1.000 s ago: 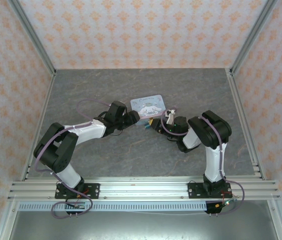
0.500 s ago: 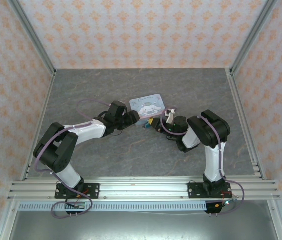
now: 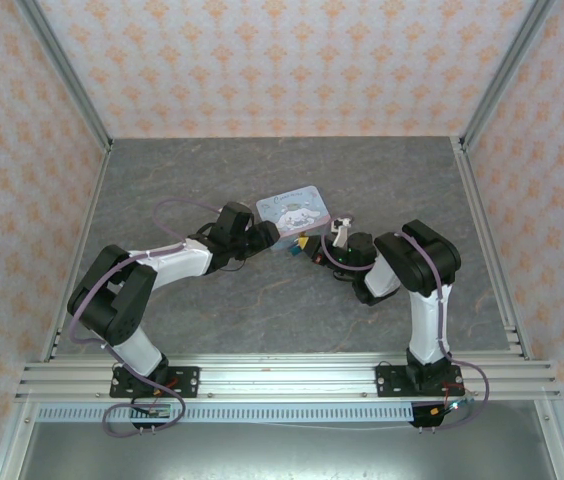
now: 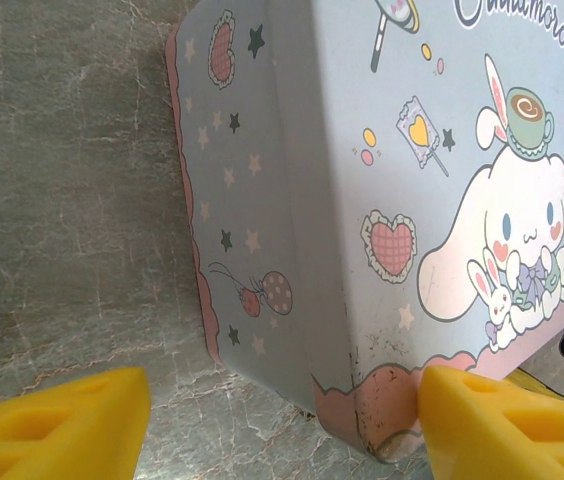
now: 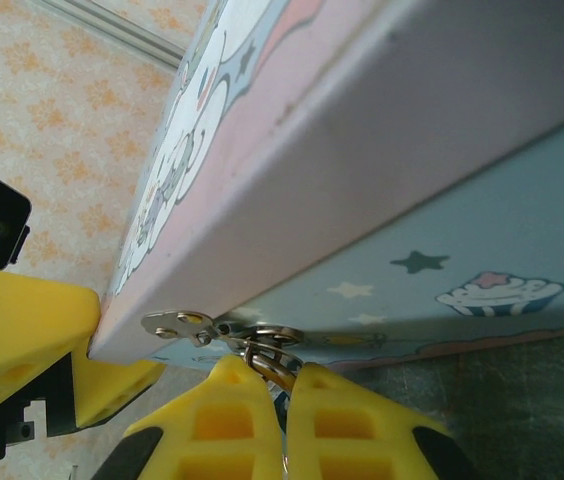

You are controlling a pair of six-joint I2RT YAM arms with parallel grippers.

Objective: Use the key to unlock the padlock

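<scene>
**Padlock** (image 5: 280, 403): dark teal sliver, almost wholly hidden in the slit between the right gripper's fingers. In the right wrist view it sits at 6 o'clock, under the tin's lower edge. Silver wire loops (image 5: 265, 345) rise from the fingertips. They reach a small flat metal hasp (image 5: 176, 323) that projects from the tin's corner at 9 o'clock of the loops. Whether any of this metal is the key cannot be told.

**Right gripper** (image 5: 270, 368): yellow fingers drawn almost together, pinched on the padlock, with only a hairline gap between them. In the top view it (image 3: 308, 244) lies at 6 o'clock of the tin, just beside its near edge.

**Tin** (image 3: 295, 210): pale blue box with pink trim, printed with a white cartoon dog, stars and hearts. It rests flat on the table, at 12 o'clock of the midpoint between the two grippers.

**Left gripper** (image 4: 282, 425): yellow fingers spread wide and holding nothing. The near corner of the tin (image 4: 362, 230) stands between them. The finger at 5 o'clock touches that pink corner, and the finger at 7 o'clock stands apart from the tin over bare table. In the top view it (image 3: 275, 238) sits at 7 o'clock of the tin.

**Table** (image 3: 192, 180): grey marbled surface with metal rails at the edges.
</scene>
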